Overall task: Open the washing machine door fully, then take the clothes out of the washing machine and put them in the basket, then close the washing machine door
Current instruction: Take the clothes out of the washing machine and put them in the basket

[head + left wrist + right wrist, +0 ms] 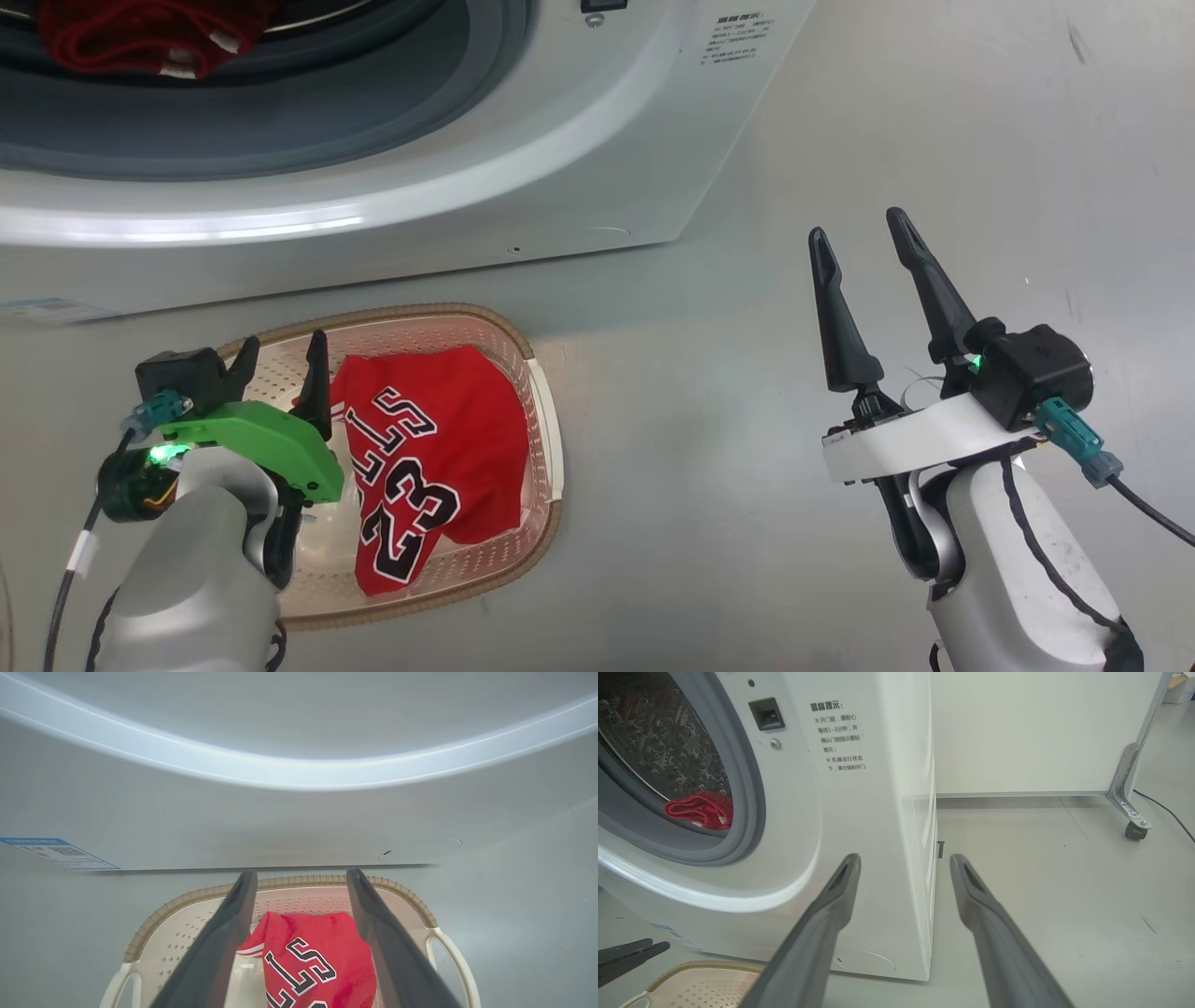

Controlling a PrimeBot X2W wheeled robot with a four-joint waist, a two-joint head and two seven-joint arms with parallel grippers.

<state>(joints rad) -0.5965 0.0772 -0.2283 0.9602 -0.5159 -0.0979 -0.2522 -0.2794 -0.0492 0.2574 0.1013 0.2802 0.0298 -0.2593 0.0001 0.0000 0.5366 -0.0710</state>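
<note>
left claw apart above jersey in basket, lower left | right claw apart, empty | next: grab a thick fold of red cloth, upper left

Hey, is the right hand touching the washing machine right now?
Apart. The head view shows bare floor between the open right hand and the washing machine.

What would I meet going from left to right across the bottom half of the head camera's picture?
left gripper → red jersey → right gripper
</note>
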